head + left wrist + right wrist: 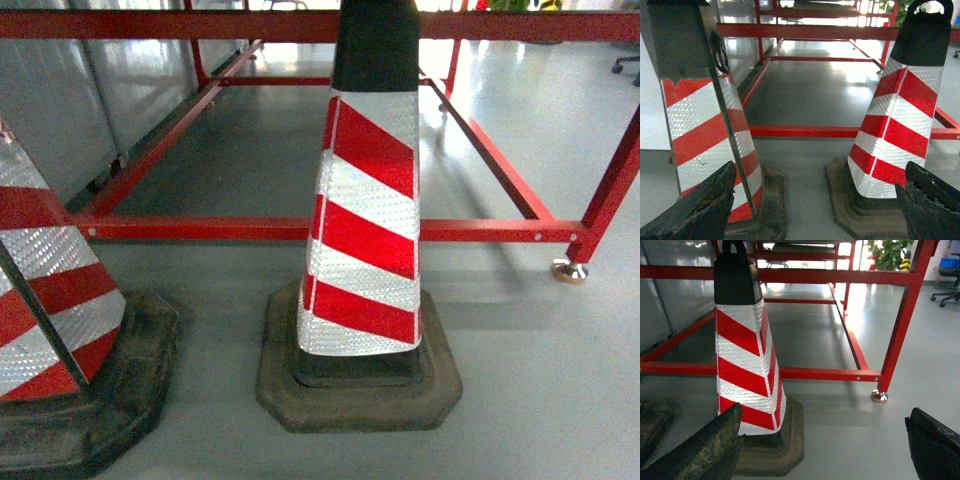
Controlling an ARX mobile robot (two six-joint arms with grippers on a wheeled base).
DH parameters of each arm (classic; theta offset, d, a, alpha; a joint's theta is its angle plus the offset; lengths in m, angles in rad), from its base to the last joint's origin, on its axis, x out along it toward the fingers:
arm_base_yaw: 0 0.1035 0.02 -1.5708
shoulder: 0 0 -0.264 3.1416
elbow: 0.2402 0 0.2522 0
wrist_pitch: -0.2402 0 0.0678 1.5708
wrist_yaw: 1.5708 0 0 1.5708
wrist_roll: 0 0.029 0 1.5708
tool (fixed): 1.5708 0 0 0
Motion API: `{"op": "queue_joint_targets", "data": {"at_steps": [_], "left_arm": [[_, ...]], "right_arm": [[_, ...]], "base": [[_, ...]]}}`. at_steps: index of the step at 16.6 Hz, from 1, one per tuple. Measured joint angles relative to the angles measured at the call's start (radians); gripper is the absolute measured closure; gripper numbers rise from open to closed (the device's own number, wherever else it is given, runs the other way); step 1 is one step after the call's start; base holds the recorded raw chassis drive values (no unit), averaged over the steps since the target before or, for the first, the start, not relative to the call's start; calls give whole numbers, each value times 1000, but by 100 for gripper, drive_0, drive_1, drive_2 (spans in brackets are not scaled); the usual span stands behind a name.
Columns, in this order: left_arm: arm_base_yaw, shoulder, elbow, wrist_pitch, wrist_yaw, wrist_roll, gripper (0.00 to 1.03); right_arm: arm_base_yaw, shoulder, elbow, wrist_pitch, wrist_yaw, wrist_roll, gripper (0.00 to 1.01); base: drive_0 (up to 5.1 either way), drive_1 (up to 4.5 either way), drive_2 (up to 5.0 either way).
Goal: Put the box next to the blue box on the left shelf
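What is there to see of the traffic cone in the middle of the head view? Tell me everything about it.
The traffic cone is a four-sided tapering post, wrapped in slanted red and white reflective stripes. Its top section is black, ending in a loop handle in the right wrist view. It stands upright on a dark, worn, octagonal rubber-looking base that rests flat on the grey floor. It stands just in front of the red frame's low crossbar. Nothing else touches it; both grippers hang open, empty.

Left gripper [812, 200] spread wide, empty — two striped cones [710, 125] [900, 125] ahead; red frame [805, 131] behind them.
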Motion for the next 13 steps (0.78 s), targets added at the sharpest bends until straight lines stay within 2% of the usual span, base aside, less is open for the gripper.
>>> {"op": "queue_joint_targets", "data": {"at_steps": [13], "left_arm": [[0,0,0,-2,0,0,5]], "right_arm": [[0,0,0,-3,0,0,3]], "base": [[0,0,0]]}}
